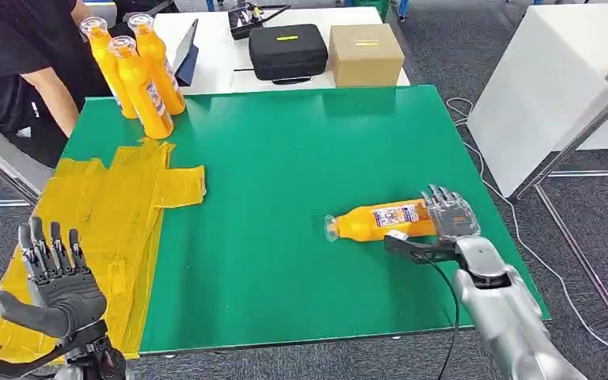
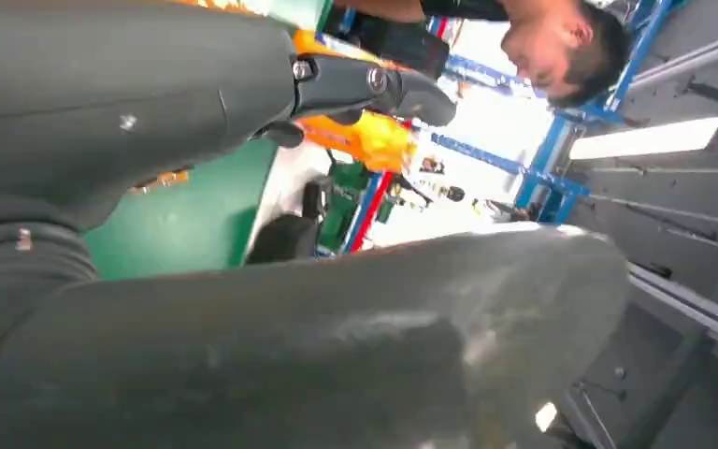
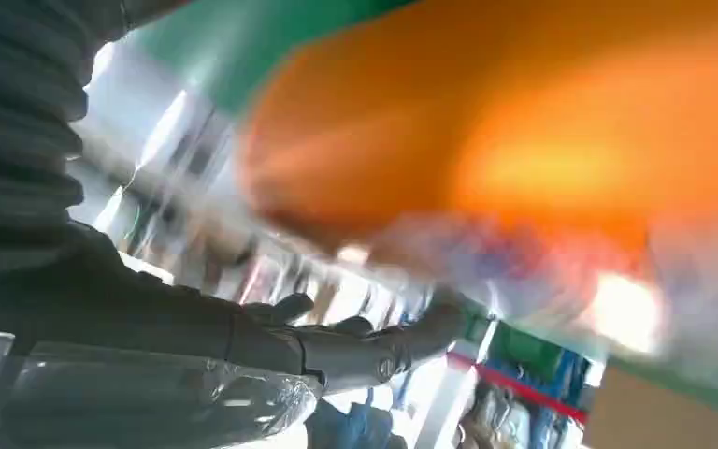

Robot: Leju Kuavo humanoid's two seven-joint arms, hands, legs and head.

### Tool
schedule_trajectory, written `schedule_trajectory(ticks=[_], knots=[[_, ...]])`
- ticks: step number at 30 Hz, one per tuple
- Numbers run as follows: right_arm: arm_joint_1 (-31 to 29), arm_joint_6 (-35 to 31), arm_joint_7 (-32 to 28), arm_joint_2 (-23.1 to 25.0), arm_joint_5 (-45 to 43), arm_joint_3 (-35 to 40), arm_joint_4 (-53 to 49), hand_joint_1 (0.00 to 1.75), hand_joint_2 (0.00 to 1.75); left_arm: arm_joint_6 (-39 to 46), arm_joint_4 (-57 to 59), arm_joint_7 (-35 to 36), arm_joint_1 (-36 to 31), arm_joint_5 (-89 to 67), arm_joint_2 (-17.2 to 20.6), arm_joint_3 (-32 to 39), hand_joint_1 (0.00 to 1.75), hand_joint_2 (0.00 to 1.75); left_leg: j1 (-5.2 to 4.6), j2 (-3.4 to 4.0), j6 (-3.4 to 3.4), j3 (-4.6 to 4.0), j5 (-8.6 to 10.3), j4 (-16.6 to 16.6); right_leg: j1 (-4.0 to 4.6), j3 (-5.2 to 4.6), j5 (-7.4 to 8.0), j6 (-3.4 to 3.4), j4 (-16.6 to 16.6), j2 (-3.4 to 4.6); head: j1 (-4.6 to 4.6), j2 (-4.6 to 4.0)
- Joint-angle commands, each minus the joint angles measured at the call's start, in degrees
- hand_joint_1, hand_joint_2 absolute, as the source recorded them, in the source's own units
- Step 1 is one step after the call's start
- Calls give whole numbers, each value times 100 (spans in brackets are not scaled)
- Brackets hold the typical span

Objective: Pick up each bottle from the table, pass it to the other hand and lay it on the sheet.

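Observation:
An orange bottle (image 1: 376, 222) lies on its side on the green table (image 1: 285, 158), cap pointing left. My right hand (image 1: 443, 226) is at its base, fingers (image 1: 447, 204) over the far side and the wrist camera's mount along the near side; the hand is open, with no grip yet. In the right wrist view the bottle (image 3: 524, 140) is a close blur with the thumb (image 3: 355, 351) held out beside it. My left hand (image 1: 55, 285) hangs open with fingers spread, over the near left corner of the yellow sheet (image 1: 111, 214). Three more orange bottles (image 1: 138, 67) stand upright at the table's back left.
A person in black (image 1: 24, 55) stands at the back left, close to the standing bottles. Behind the green table, a white table holds a black case (image 1: 287, 51) and a cardboard box (image 1: 366, 54). Another white table (image 1: 546, 79) stands to the right.

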Motion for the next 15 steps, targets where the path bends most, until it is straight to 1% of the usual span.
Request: schedule_trajectory(ticks=[1,6,7,10,13,15], knots=[[-1128,-431,-31,479,27,752,2698,0,175,75,261,24,-76,46,30,-35,0,0,1,-1,-15,22,1,-10,-1,25,-1,-1,-9,-5,2,0],[-805,-616,-89,480,-79,715,2234,0,175,91,127,-4,70,92,11,64,0,0,6,-10,-13,40,5,-13,2,49,2,3,-20,-15,0,2],[-799,-602,-70,519,-75,724,2212,0,175,91,97,-5,98,92,17,81,0,0,8,4,-10,41,1,-8,4,45,4,2,-14,1,2,0],[-796,-576,-39,533,-66,733,2189,0,175,91,63,-5,116,92,8,90,0,0,8,-10,-9,39,3,-7,3,45,2,1,-12,-12,2,0],[-885,-502,-71,614,-49,783,2189,0,175,101,14,-8,142,110,14,151,0,0,8,-2,-9,40,2,-5,2,45,3,1,-10,-4,2,0],[-834,-528,-90,616,-62,789,2137,0,175,98,-74,-19,227,129,21,191,0,0,6,-4,-10,44,2,-7,2,48,4,2,-12,-4,2,2]])
